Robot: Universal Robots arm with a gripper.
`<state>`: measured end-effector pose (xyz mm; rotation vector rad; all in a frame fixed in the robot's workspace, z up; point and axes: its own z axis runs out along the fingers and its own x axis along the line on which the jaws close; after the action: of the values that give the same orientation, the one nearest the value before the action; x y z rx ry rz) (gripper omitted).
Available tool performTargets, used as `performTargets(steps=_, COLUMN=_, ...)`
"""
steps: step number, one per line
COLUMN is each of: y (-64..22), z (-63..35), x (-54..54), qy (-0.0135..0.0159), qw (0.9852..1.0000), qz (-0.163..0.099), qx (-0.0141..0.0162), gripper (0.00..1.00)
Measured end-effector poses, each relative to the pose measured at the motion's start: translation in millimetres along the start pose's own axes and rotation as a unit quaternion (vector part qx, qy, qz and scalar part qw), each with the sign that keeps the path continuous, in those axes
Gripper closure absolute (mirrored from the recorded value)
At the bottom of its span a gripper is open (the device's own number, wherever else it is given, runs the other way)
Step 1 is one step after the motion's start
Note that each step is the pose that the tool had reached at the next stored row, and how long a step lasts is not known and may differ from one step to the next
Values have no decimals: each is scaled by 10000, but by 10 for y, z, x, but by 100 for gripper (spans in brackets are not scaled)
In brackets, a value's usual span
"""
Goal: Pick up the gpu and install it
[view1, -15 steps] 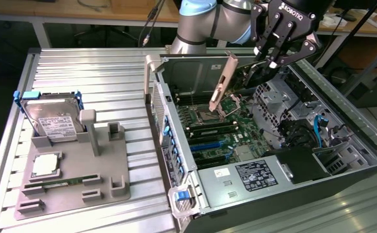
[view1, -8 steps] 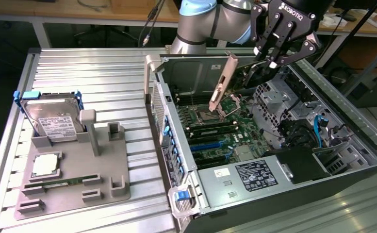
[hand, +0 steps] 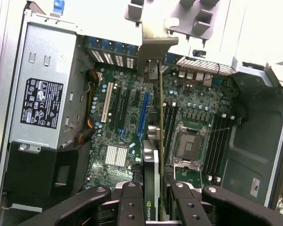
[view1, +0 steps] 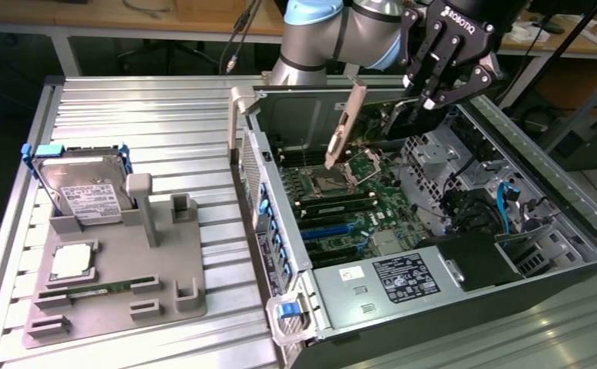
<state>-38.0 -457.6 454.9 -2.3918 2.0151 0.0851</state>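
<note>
1. Gripper pinching the gpu between its fingers, jaws closed on the card's upper edge.
2. Gpu held on edge in the air above the open case, clear of the motherboard, silver bracket at the end facing the case's rear wall.
3. In the wrist view, card seen edge-on as a thin line running over the board, beside the blue slot and near the CPU socket.
4. Power supply with its label sitting at the case's near end in the exterior view.
5. On the exterior view's left, well apart from the case, a gray holder on the ribbed table.
6. Holder carrying a hard drive with blue rails, standing upright, a CPU lying flat, and a green memory stick.
</note>
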Motion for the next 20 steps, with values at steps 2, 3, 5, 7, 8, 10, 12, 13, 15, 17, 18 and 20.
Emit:
performTargets(steps=2, y=-1, z=7, x=0, qy=-4, qw=9999, qz=133, qx=7, gripper=73)
performTargets(steps=3, y=0, z=10, x=0, qy=-5, qw=9998, qz=184, qx=9, gripper=73)
performTargets(steps=5, y=0, z=15, x=1, qy=-6, qw=9997, qz=252, qx=13, gripper=73)
performTargets(steps=7, y=-1, z=21, x=1, qy=-7, qw=9996, qz=288, qx=17, gripper=73)
performTargets(steps=8, y=-1, z=24, x=1, qy=-7, qw=9995, qz=304, qx=19, gripper=73)
performTargets(steps=10, y=-1, z=26, x=1, qy=-7, qw=9995, qz=324, qx=20, gripper=73)
performTargets(steps=12, y=-1, z=27, x=1, qy=-7, qw=9995, qz=327, qx=20, gripper=73)
performTargets(steps=13, y=-1, z=27, x=1, qy=-7, qw=9995, qz=327, qx=20, gripper=73)
performTargets(steps=15, y=-1, z=27, x=1, qy=-8, qw=9995, qz=327, qx=21, gripper=73)
performTargets(steps=17, y=-1, z=28, x=1, qy=-8, qw=9995, qz=327, qx=21, gripper=73)
performTargets(steps=18, y=-1, z=32, x=1, qy=-9, qw=9995, qz=327, qx=22, gripper=73)
performTargets(steps=20, y=-1, z=37, x=2, qy=-7, qw=9995, qz=327, qx=24, gripper=73)
